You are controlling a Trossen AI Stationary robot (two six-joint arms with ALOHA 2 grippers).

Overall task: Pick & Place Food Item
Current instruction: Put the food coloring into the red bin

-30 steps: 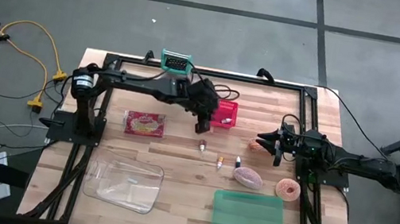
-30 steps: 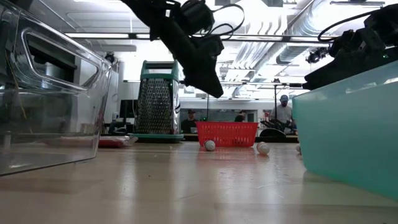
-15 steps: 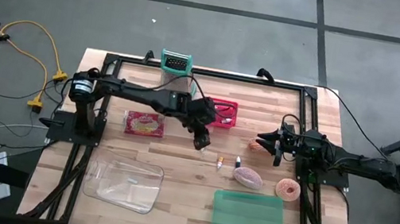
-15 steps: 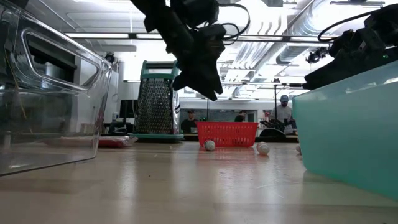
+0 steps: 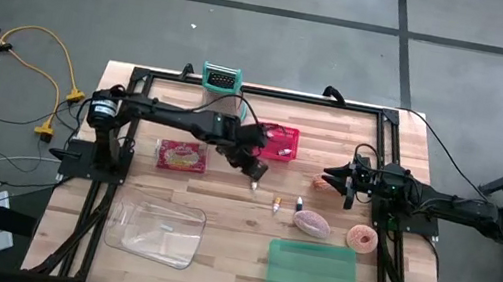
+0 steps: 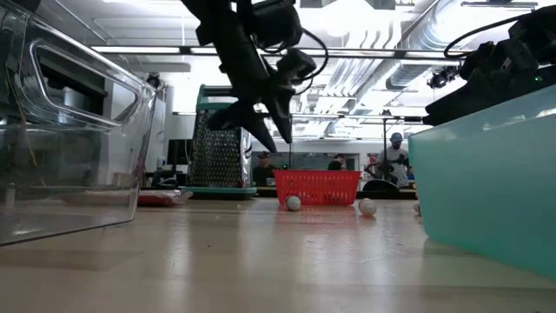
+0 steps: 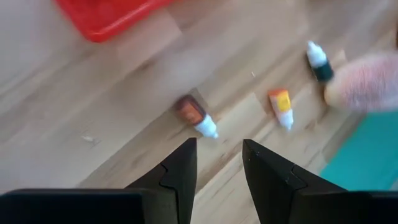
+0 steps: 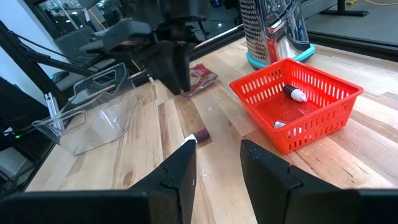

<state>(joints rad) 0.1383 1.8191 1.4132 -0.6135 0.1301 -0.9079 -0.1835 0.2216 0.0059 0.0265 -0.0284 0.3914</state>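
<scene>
Near edge of the surface (image 5: 221,207): green tray (image 5: 311,278) at right, clear container (image 5: 156,231) at left. Mid-surface: three small bottles, the brown one (image 7: 196,117) directly below the left gripper (image 5: 255,169), jaws spread and empty. Right gripper (image 5: 335,176) waits at right, jaws parted, empty. Far: red basket (image 5: 283,142), holding two bottles, and grater (image 5: 222,78).

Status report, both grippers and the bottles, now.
Left gripper open, empty, above white-capped brown bottle. Right gripper open, idle at table's right. Red basket beside left arm; path clear.
</scene>
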